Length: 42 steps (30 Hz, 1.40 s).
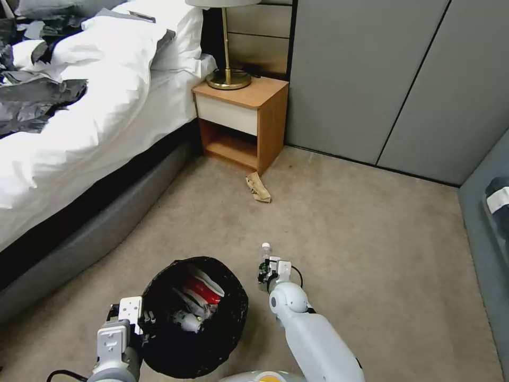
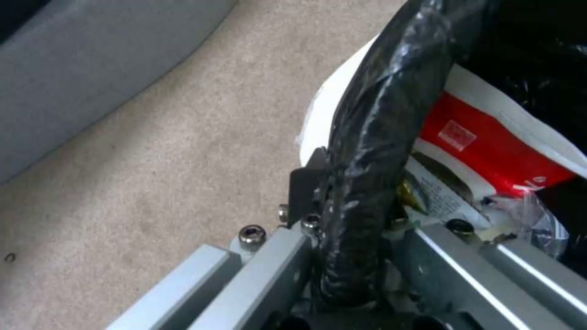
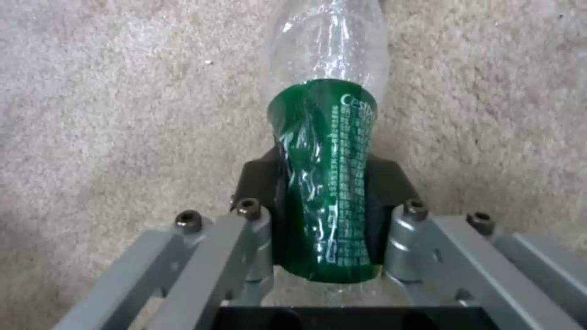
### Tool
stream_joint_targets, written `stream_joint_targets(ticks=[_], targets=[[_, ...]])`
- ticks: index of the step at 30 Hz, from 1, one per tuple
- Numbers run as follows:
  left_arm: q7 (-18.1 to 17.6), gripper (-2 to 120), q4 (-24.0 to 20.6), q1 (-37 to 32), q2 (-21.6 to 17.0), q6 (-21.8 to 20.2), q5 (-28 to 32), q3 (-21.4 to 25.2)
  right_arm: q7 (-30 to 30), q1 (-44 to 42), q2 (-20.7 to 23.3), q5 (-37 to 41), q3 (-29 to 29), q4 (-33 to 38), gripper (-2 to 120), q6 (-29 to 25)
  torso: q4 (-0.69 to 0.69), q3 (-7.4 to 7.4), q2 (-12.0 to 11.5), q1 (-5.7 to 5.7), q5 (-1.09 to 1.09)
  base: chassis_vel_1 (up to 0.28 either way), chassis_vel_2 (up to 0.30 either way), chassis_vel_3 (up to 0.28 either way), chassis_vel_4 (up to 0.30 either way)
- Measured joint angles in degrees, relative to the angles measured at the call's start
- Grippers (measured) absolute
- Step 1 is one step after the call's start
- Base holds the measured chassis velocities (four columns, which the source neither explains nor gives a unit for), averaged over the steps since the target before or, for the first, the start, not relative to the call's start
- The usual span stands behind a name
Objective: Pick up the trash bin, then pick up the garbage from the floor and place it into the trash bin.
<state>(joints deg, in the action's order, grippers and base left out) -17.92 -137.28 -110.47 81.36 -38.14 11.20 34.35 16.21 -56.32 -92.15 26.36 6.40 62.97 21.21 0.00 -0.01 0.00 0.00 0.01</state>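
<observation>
beige carpet lies under the trash bin (image 1: 195,317), whose bagged rim the left gripper (image 2: 355,229) clamps. just right of the bin, the right gripper (image 3: 324,211) clenches a plastic bottle (image 3: 324,174), long axis pointing cap-first away from the bin. carry it clear over the rim before releasing.

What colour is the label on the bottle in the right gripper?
Green with white print, on the clear plastic bottle; right wrist view shows it best.
</observation>
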Motion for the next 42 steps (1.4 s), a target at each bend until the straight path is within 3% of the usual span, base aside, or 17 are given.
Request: stream_joint_targets(ticks=[6,11,14,15,18,19,22,26,33,42], targets=[[0.1,0,0.4,0.4,-0.5,0.0,0.3,-0.1,1.2,-1.3,1.0,-0.6,-0.4,5.0,20,-0.7,0.00,0.01,0.0,0.00,-0.01,0.000,0.000,0.000,0.000],[0.1,0,0.8,0.9,-1.0,-0.1,0.8,-0.2,1.6,-4.1,4.2,-0.5,-1.3,15.6,20,-3.5,-0.01,0.01,0.0,0.00,-0.01,0.000,0.000,0.000,0.000],[0.1,0,1.1,1.2,-1.2,-0.2,1.1,-0.3,-1.4,-7.2,6.2,-3.8,-2.3,22.9,20,-10.5,-0.01,0.01,0.0,0.00,0.00,0.000,0.000,0.000,0.000],[0.1,0,1.1,1.2,-1.2,-0.2,1.1,-0.3,-1.4,-7.2,6.2,-3.8,-2.3,22.9,20,-10.5,-0.01,0.01,0.0,0.00,0.00,0.000,0.000,0.000,0.000],[0.1,0,1.3,1.5,-1.5,-0.3,1.5,-0.3,-11.5,-11.5,9.4,-13.5,-3.7,34.7,20,-24.5,-0.01,0.01,0.0,0.00,0.00,0.000,0.000,0.000,0.000],[0.1,0,1.3,1.5,-1.5,-0.3,1.5,-0.3,-11.5,-11.5,9.4,-13.5,-3.7,34.7,20,-24.5,-0.01,0.01,0.0,0.00,0.00,0.000,0.000,0.000,0.000],[0.1,0,1.3,1.5,-1.6,-0.3,1.6,-0.3,-20.9,-14.8,12.7,-15.4,-5.3,44.3,20,-32.3,-0.01,0.00,0.0,0.00,0.00,0.000,0.000,0.000,0.000],[0.1,0,1.3,1.5,-1.7,-0.3,1.6,-0.4,-26.4,-17.4,15.9,-15.0,-7.1,49.4,20,-35.7,-0.01,0.00,0.0,0.00,-0.01,0.000,0.000,0.000,0.000],[0.1,0,1.2,1.6,-1.9,-0.4,1.6,-0.4,-28.6,-21.7,22.9,-14.6,-11.9,51.2,20,-38.4,-0.01,0.00,0.0,0.00,0.00,0.000,0.000,0.000,0.000],[0.0,0,1.0,1.9,-1.9,-0.4,1.7,-0.5,-30.2,-23.2,25.2,-17.2,-14.7,45.3,19,-41.0,-0.01,0.00,0.0,0.00,0.00,0.000,0.000,0.000,0.000]])
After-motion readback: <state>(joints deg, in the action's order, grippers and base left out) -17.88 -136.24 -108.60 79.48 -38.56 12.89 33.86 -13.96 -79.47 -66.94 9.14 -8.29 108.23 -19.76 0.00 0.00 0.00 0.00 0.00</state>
